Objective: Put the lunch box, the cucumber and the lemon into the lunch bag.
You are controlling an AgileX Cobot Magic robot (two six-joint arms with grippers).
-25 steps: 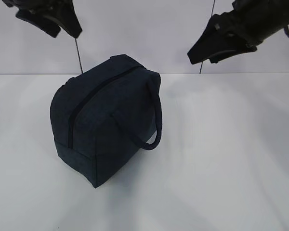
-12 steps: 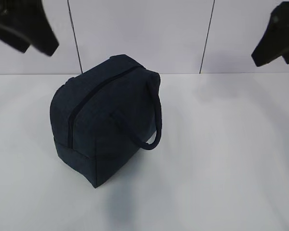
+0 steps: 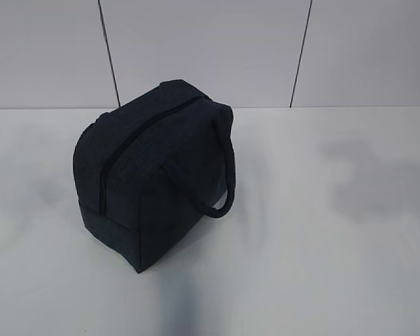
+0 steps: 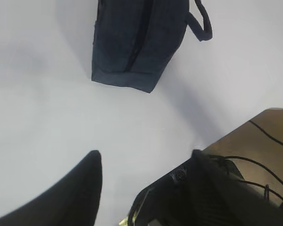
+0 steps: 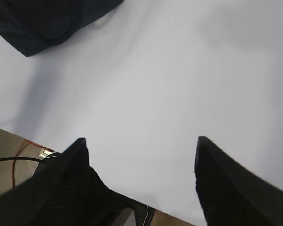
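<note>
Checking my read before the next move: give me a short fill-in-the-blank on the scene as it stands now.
1. The zipper on the lunch bag is ____.
2. In the exterior view, the number of grippers showing is ____.
3. The left gripper hangs over the white table with its jaws ____.
4. The right gripper holds ____.

Missing words: closed; zero; open; nothing

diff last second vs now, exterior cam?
Both arms pulled up and outward and have left the exterior view; nothing taken hold of or let go. The left gripper and right gripper hang open and empty above the white table. The boxy dark navy fabric lunch bag stayed put, zipped.
</note>
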